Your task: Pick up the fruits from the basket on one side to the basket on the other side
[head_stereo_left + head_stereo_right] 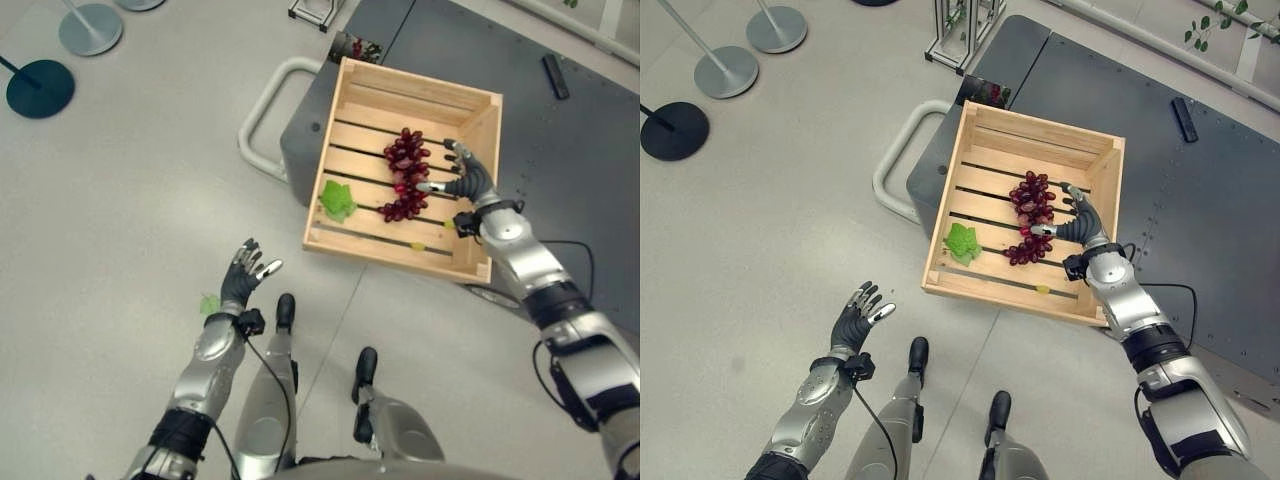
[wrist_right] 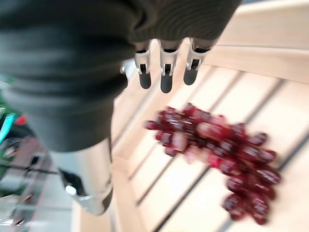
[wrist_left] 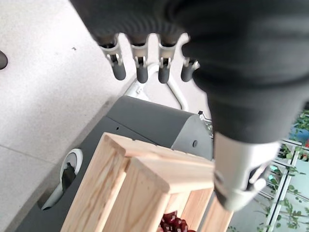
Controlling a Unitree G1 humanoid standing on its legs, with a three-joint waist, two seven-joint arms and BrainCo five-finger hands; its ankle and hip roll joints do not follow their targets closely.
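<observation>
Your right hand [image 1: 468,180] is extended forward, fingers [image 2: 165,72] relaxed and spread, thumb apart, gripping nothing. Your left hand [image 1: 243,277] is raised low, fingers [image 3: 140,67] straight, nothing between fingers and thumb.

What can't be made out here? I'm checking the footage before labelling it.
- Right hand over the grapes: contact unclear in the eye views; right wrist view blurred.
- Wooden crate: cut off by the left wrist view's edge.
- Small dark object on the grey platform: too small to identify.
</observation>
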